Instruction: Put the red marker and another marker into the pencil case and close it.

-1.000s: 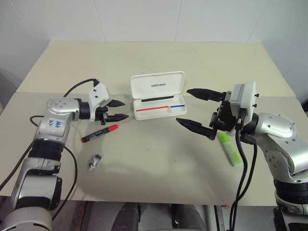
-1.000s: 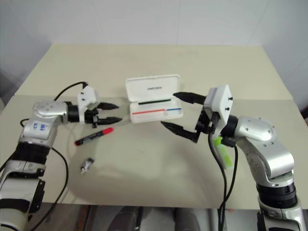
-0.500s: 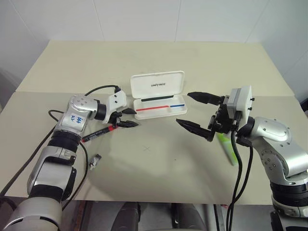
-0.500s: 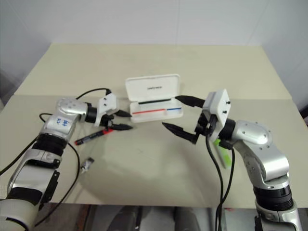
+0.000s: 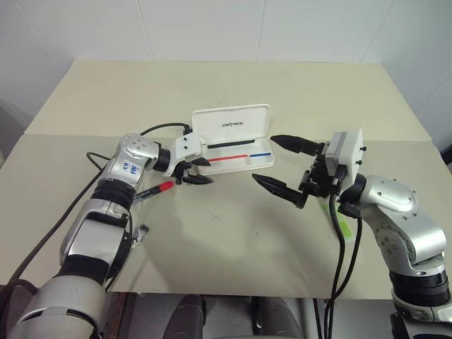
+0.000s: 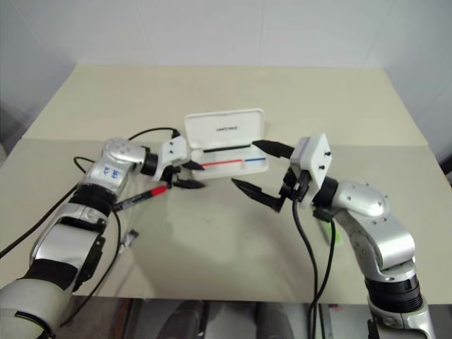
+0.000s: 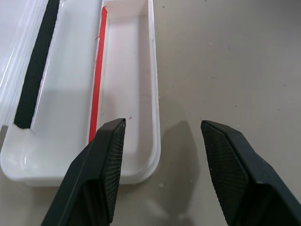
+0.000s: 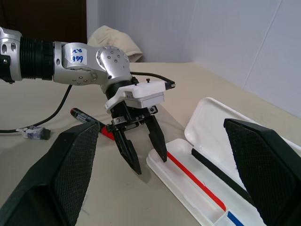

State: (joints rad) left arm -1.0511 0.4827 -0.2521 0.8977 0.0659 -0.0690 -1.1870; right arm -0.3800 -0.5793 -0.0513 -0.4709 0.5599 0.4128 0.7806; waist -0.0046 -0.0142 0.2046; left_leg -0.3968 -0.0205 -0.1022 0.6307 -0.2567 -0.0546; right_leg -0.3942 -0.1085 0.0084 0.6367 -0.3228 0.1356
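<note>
Left wrist view: left gripper (image 7: 162, 176) moved right to case (image 5: 233, 145) w/ empty half-open fingers, red marker (image 5: 152, 190) unpicked; right gripper (image 5: 284, 166) wide, empty.

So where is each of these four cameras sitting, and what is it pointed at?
Left and right eye views: on the head, looking down at the table; both arms show.
Left wrist view: on the left arm, looking past the open left tool into the pencil case.
Right wrist view: on the right arm, looking between the open right tool at the left tool and the red marker.
Shared: the open pencil case.
</note>
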